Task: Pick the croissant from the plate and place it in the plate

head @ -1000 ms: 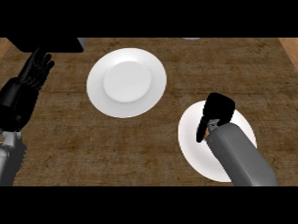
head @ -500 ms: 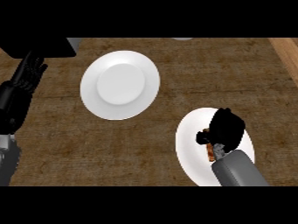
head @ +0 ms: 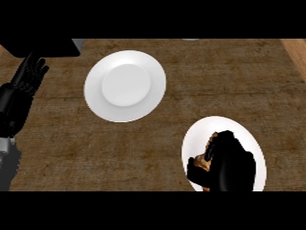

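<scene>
Since half a second ago the robot's black right hand [head: 227, 167] has sunk lower over the near white oval plate [head: 244, 134] at the lower right, and its fingers have curled in, so that it now covers most of the plate's middle and lower part. Under the hand, at its left edge, the golden-brown croissant [head: 204, 162] shows only as a few patches; the fingers appear closed round it, which fits the pick-up step, and the pastry still seems to lie on or just above that plate, though whether it has left the surface cannot be told. Coming down from above makes sense here, since a shallow plate gives no side wall to work against. The second white round plate with a raised centre [head: 124, 85] lies up and to the left on the brown wood-grained table [head: 248, 76], well apart from the first and with nothing on it, so it is probably the goal, and the carry would run up and leftward across bare table. At the view's left edge the black left hand [head: 28, 77] rests open with fingers up, clear of both plates and out of the path.
</scene>
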